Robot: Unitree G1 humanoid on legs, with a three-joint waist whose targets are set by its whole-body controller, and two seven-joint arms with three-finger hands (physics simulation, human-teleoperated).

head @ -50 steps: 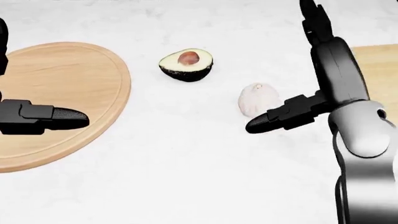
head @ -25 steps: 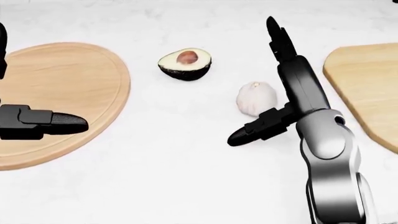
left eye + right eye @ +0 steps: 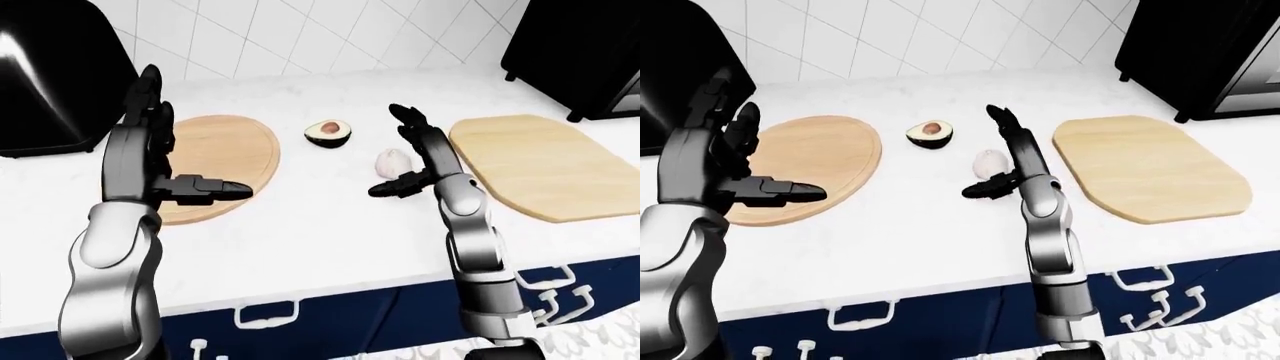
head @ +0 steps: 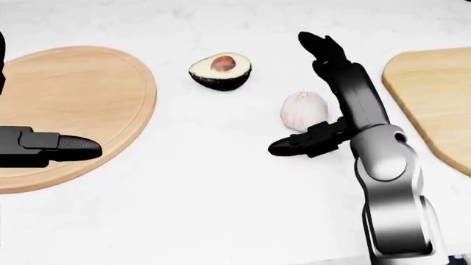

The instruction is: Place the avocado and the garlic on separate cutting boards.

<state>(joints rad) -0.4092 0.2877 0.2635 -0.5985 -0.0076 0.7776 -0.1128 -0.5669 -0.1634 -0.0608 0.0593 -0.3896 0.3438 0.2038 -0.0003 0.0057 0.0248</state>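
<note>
A halved avocado (image 4: 220, 71) with its pit up lies on the white counter, between two wooden cutting boards. A white garlic bulb (image 4: 303, 111) lies to its lower right. My right hand (image 4: 309, 94) is open, its fingers standing around the garlic's right side, thumb (image 4: 298, 144) just below it. A round board (image 4: 73, 105) is at the left, a rectangular board (image 4: 434, 94) at the right. My left hand (image 3: 165, 161) is open and empty above the round board.
A large black appliance (image 3: 50, 75) stands at the counter's left end and another dark appliance (image 3: 580, 52) at the top right. A white tiled wall (image 3: 300, 30) runs behind. Blue drawers with white handles (image 3: 270, 315) are below the counter edge.
My right hand has moved slightly left at the garlic's right side, its fingers still open. The left hand has barely moved.
</note>
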